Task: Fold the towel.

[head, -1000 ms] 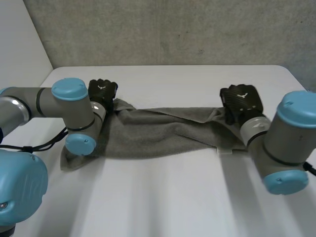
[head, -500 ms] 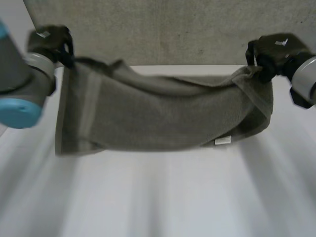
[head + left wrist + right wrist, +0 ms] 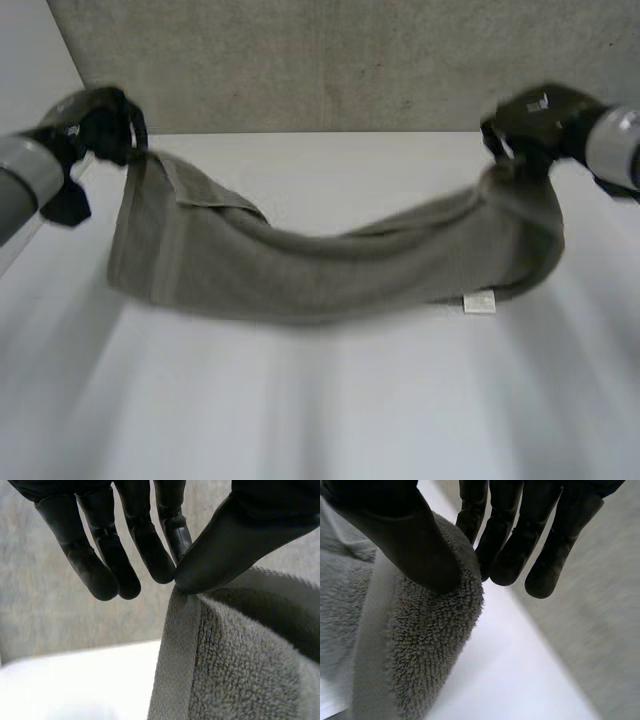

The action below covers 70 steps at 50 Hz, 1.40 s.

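A grey-green towel [image 3: 320,265] hangs in the air between my two hands and sags in the middle above the white table [image 3: 330,400]. My left hand [image 3: 100,120] pinches the towel's left top corner. In the left wrist view the thumb [image 3: 235,545] presses the towel's hem [image 3: 175,650] against a finger. My right hand [image 3: 535,122] pinches the right top corner. Seen from the right wrist, the thumb [image 3: 415,545] clamps a thick fold of towel [image 3: 420,645] against the fingers [image 3: 510,555]. A small white label [image 3: 478,301] shows near the towel's lower right edge.
A grey concrete wall [image 3: 330,60] stands behind the table's far edge. The table stretches bare and white below and in front of the hanging towel.
Both hands rose off the table with the towel's corners and moved apart. The towel went from lying bunched on the table to hanging stretched, now sagging lower in the middle.
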Motion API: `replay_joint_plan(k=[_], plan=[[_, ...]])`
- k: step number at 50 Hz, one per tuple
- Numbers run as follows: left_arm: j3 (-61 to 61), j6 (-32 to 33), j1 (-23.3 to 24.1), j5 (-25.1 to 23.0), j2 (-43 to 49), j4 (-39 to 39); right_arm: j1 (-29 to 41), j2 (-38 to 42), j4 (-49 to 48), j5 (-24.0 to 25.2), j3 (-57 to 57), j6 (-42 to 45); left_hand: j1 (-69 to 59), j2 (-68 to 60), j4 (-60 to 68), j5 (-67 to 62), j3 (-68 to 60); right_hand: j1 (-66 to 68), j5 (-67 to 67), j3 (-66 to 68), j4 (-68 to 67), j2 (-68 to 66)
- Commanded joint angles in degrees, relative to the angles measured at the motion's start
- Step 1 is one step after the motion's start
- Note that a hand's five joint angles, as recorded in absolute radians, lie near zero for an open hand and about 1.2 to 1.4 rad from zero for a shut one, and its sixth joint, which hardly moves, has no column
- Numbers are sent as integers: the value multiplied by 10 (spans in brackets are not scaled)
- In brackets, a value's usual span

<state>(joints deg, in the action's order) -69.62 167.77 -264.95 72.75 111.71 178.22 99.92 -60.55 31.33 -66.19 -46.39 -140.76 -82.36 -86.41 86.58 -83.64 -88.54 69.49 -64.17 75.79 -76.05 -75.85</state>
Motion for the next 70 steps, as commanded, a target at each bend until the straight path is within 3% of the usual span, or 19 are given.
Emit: replay_joint_plan(k=[1, 5, 8, 12, 17, 23, 25, 29, 31, 44, 45, 46, 47, 49, 50, 52, 55, 64, 70], plan=[[211, -16, 36, 35, 52, 57, 63, 47, -306, -20, 121, -68, 24, 64, -66, 136, 85, 105, -58, 42, -39, -41], [251, -61, 44, 80, 43, 181, 67, -10, -470, -53, 66, -182, 24, 64, -66, 136, 85, 105, -58, 42, -39, -41], [235, -109, 37, 95, 32, 248, 69, -40, -490, -54, 40, -223, 24, 64, -66, 136, 85, 105, -58, 42, -39, -41], [183, -145, 37, 92, 21, 264, 61, -77, -458, -32, -27, -277, 24, 64, -66, 136, 85, 105, -58, 42, -39, -41], [64, -153, 28, 85, 0, 268, 56, -81, -395, 3, -96, -238, 24, 64, -66, 136, 85, 105, -58, 42, -39, -41], [-109, -143, -5, 20, -5, 303, 55, -77, -322, 43, -213, -112, 24, 64, -66, 136, 85, 105, -58, 42, -39, -41], [-191, -127, -21, -19, -1, 341, 55, -77, -312, 48, -248, -76, 24, 64, -66, 136, 85, 105, -58, 42, -39, -41], [-265, -90, -32, -53, 4, 383, 55, -66, -309, 48, -344, -2, 24, 64, -66, 136, 85, 105, -58, 42, -39, -41], [-324, -38, -46, -80, 7, 411, 55, -60, -309, 48, -371, 10, 24, 64, -66, 136, 85, 105, -58, 42, -39, -41], [-445, 131, -111, -169, -23, 383, 52, -75, -314, 45, -522, 13, 24, 64, -66, 136, 85, 105, -58, 42, -39, -41], [-452, 142, -116, -170, -39, 370, 51, -85, -318, 43, -534, 12, 40, 81, -82, 153, 102, 105, -58, 42, -39, -41], [-458, 154, -121, -170, -55, 355, 51, -85, -318, 43, -534, 12, 158, 199, -201, 271, 220, 105, -58, 42, -39, -41], [-458, 154, -121, -170, -55, 355, 50, -95, -325, 43, -544, 11, 160, 200, -202, 272, 221, 105, -58, 42, -39, -41], [-468, 172, -124, -170, -83, 331, 46, -101, -334, 42, -557, 8, 364, 404, -406, 477, 426, 105, -58, 42, -39, -41], [-468, 172, -124, -170, -83, 331, 42, -105, -348, 41, -566, 4, 365, 405, -407, 478, 427, 105, -58, 42, -39, -41], [-481, 179, -118, -169, -115, 318, 40, -107, -362, 41, -574, -3, 521, 561, -563, 633, 582, 105, -58, 42, -39, -41], [-497, 180, -107, -164, -146, 317, 38, -114, -386, 41, -587, -22, 603, 644, -646, 716, 665, 105, -58, 42, -39, -41], [-520, 179, -31, -136, -210, 322, 30, -115, -436, 40, -614, -65, 600, 641, -643, 713, 662, 105, -58, 42, -39, -41], [-518, 182, 37, -54, -183, 312, 30, -113, -459, 30, -621, -68, 530, 570, -572, 643, 592, 105, -58, 42, -39, -41]])
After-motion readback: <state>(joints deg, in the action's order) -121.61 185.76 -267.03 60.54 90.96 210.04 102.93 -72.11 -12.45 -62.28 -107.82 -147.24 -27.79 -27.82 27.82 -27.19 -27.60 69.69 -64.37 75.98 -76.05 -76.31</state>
